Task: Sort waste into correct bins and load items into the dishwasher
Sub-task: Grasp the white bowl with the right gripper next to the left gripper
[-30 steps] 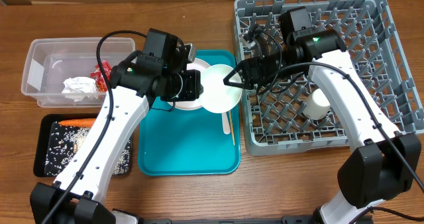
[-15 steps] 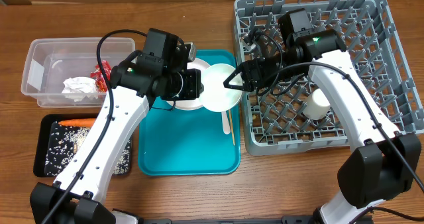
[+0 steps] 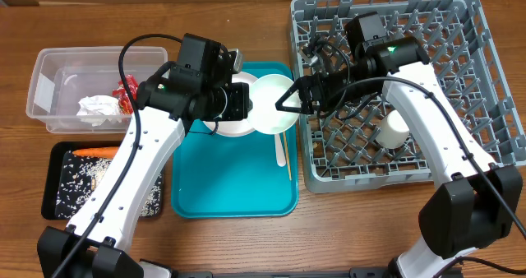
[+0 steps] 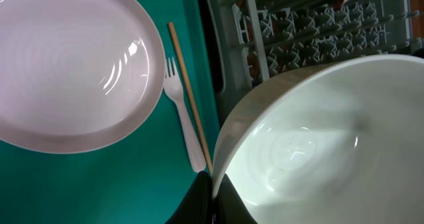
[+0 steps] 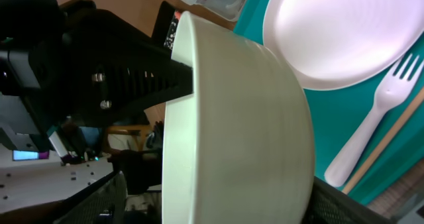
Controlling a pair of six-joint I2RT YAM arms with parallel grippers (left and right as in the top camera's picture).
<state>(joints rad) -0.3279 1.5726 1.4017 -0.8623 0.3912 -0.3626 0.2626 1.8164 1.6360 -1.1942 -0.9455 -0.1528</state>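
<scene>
Two grippers meet at one white bowl (image 3: pixel 269 109): the left gripper (image 4: pixel 213 196) pinches its rim tight, while the right gripper (image 3: pixel 288 97) stands spread wide astride its far side. The bowl hangs above the teal tray (image 3: pixel 230 187), just beside the grey dish rack (image 3: pixel 460 15).

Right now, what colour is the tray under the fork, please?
The tray is teal; the left wrist view shows it best.
</scene>
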